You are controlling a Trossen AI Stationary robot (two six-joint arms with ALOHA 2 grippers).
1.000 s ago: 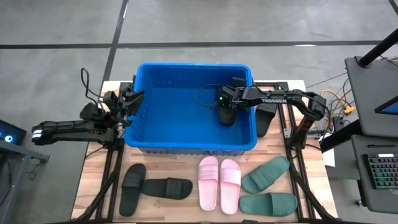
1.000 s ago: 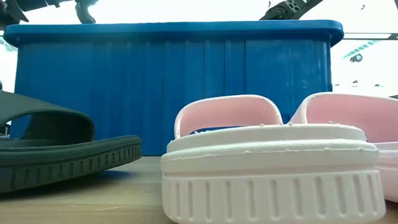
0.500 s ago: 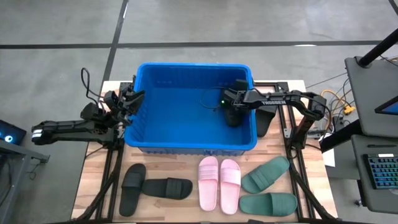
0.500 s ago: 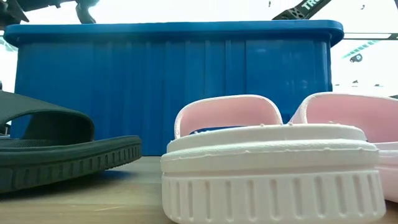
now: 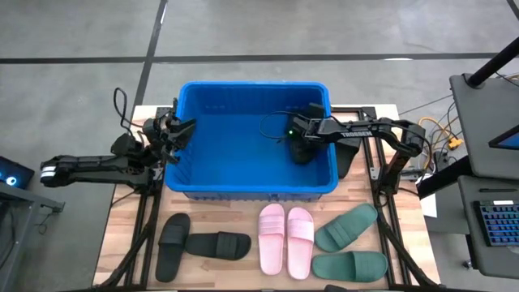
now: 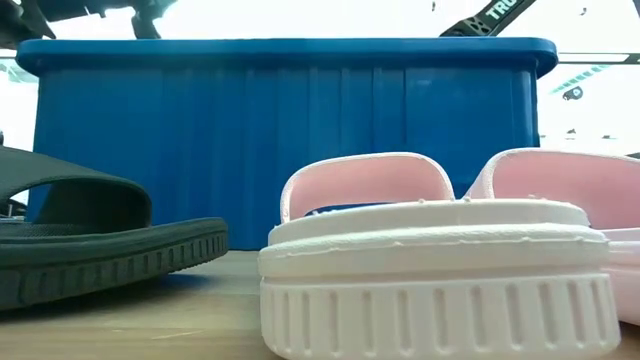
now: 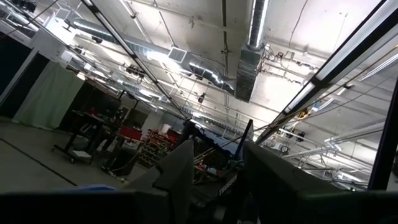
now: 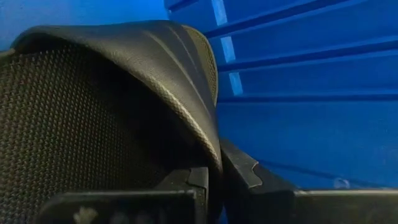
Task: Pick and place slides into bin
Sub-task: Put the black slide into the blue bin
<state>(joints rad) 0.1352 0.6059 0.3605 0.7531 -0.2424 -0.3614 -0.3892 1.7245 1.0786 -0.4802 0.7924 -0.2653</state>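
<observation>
Right arm point(image 5: 357, 127), high view: white lettering "TROSSEN" along the forearm link.
Right arm point(image 6: 497, 12), low view: white letters "TR" at the top edge, the rest cut off.
Bin point(image 5: 243, 188), slides point(image 5: 285, 238), wrist views: no readable text.

slides point(image 5: 285, 239) before bin point(image 5: 243, 189), one slide point(image 5: 302, 150) inside

High overhead; low table-level; both share bin point(image 5: 247, 191) point(image 6: 290, 150).
</observation>
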